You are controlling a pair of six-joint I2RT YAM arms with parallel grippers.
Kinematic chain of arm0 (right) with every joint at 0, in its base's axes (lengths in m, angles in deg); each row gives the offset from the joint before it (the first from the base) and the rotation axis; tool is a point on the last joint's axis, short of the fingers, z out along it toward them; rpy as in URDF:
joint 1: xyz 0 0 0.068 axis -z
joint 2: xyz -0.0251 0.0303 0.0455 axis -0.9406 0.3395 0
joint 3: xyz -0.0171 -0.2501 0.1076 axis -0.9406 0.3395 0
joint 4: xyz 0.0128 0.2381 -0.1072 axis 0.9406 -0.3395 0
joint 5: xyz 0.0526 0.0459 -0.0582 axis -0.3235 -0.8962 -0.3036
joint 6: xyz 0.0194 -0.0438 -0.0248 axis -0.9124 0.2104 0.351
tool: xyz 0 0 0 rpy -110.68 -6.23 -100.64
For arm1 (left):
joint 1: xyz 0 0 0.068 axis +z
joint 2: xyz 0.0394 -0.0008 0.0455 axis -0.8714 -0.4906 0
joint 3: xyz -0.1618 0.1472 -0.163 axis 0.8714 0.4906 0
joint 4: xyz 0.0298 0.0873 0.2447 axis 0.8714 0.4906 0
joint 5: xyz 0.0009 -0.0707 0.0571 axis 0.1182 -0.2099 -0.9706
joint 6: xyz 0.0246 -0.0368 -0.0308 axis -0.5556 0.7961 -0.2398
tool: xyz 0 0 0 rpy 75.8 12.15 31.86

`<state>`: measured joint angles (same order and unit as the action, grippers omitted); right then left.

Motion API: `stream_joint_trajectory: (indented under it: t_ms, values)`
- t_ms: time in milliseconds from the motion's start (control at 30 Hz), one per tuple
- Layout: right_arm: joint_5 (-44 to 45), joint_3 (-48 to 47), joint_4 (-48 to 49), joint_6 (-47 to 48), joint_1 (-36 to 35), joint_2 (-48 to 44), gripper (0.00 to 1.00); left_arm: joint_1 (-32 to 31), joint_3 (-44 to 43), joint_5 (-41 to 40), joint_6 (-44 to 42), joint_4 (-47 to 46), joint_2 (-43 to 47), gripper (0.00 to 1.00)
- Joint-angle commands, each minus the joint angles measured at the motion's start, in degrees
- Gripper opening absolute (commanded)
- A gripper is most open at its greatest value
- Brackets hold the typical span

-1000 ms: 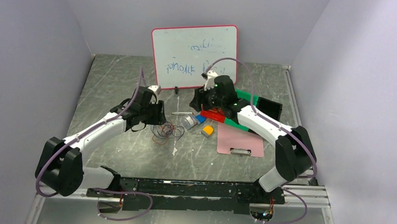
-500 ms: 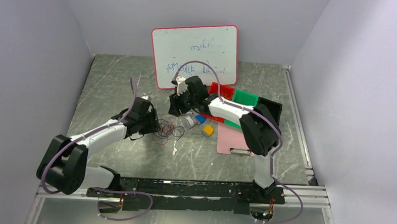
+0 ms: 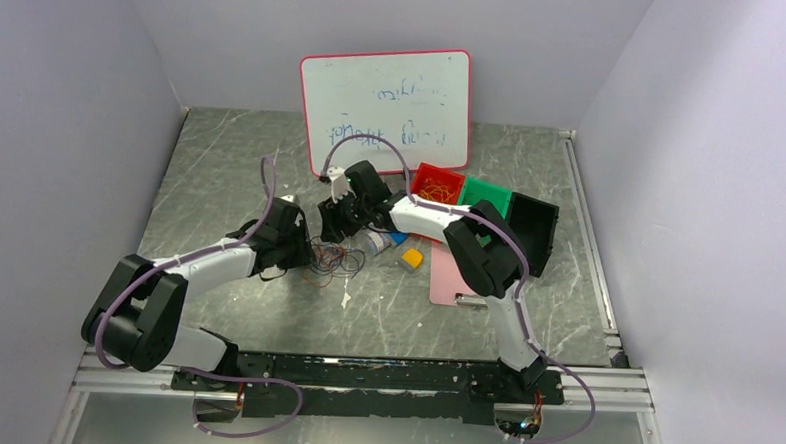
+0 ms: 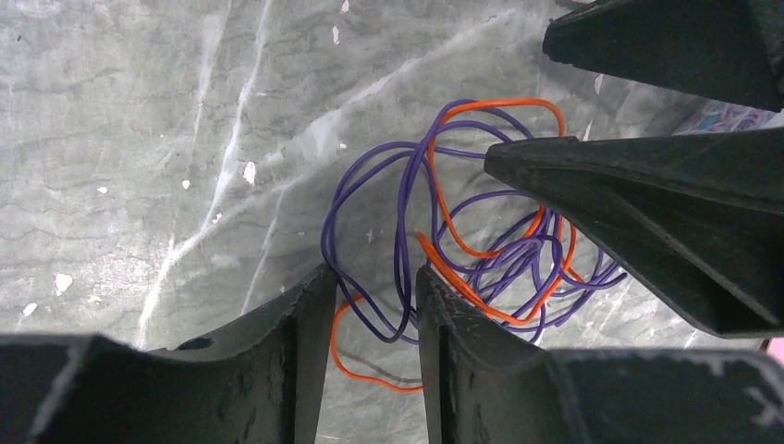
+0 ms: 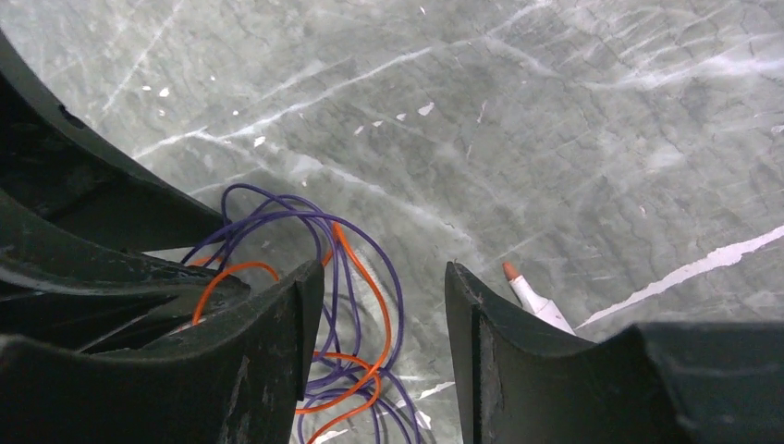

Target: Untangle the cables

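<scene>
The cables (image 3: 333, 260) are a loose tangle of purple and orange wires lying on the grey table, centre-left. My left gripper (image 3: 309, 250) sits low at the tangle's left edge. In the left wrist view (image 4: 374, 301) it is open, with a purple and an orange loop (image 4: 481, 277) lying between its fingers. My right gripper (image 3: 335, 225) hovers over the tangle's far side. In the right wrist view (image 5: 384, 305) it is open, with wires (image 5: 365, 268) under the gap. The two grippers are close together, tips almost facing.
A whiteboard (image 3: 384, 107) leans on the back wall. Red (image 3: 436, 184), green (image 3: 485, 194) and black (image 3: 534, 228) bins stand at the right. A pink clipboard (image 3: 447, 279), an orange block (image 3: 411, 257), a grey roll (image 3: 373, 242) and a marker (image 5: 536, 301) lie near the tangle.
My right arm has swung left from the bins to the tangle. My left gripper has come down to the tangle's edge.
</scene>
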<state>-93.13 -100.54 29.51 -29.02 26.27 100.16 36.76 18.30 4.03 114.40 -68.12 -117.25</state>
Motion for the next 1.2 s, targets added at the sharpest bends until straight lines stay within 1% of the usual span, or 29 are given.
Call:
stream_joint_trajectory:
  t_ms: [0,67,200,267,367,533,567,667,767,833,933,1067,1100,1167]
  values:
    - [1.8,-1.52,-0.42,1.54,-0.08,1.08,0.54,0.45,0.95,-0.44,-0.44,-2.47,-0.49,0.42]
    - [2.22,-1.5,-0.36,1.73,-0.19,1.33,0.54,0.52,0.85,-0.46,-0.66,-2.38,-0.65,0.42]
    - [1.44,-1.95,-0.34,1.78,-0.14,2.25,0.48,0.48,0.67,-0.89,-0.95,-2.35,-0.93,0.42]
    - [0.82,-1.88,-0.03,1.57,-0.08,2.52,0.43,0.49,0.62,-1.21,-0.88,-2.48,-1.1,0.44]
    - [0.13,-1.72,0.63,1.19,-0.08,2.61,0.37,0.61,0.29,-1.46,-0.72,-2.75,-1.83,0.49]
    - [0.33,-1.35,0.91,1.15,-0.11,1.72,0.23,0.65,-0.45,-1.99,-0.6,-3.29,-3.33,0.54]
    - [0.44,-1.16,0.96,1.19,-0.14,1.0,0.19,0.73,-0.55,-2.06,-0.61,-3.31,-3.59,0.55]
    - [0.84,-0.29,1.62,1.03,-0.14,-1.5,0.11,1.02,-0.57,-2.51,-0.89,-3.88,-4.15,0.53]
    - [1.63,0.88,2.36,0.57,-0.08,-4.61,0.06,1.43,-0.52,-2.24,-1.03,-4.45,-5.04,0.48]
    - [2.25,1.64,2.72,0.22,-0.1,-6.69,0.03,1.53,-0.37,-1.87,-1.06,-4.96,-5.55,0.42]
    - [3.02,2.51,2.76,-0.11,-0.04,-9.93,0.0,1.73,-0.34,-1.54,-1.12,-5.32,-6.28,0.28]
    - [3.95,3.68,2.85,-0.38,0.08,-12.93,0.0,1.89,-0.21,-1.35,-1.03,-5.58,-6.81,0.09]
    - [4.05,3.77,2.59,-0.48,0.04,-13.36,0.0,1.95,-0.23,-1.3,-1.04,-5.54,-6.8,0.07]
    - [4.1,3.88,1.82,-0.51,0.11,-13.77,0.0,1.91,-0.38,-1.28,-1.0,-5.43,-6.7,0.07]
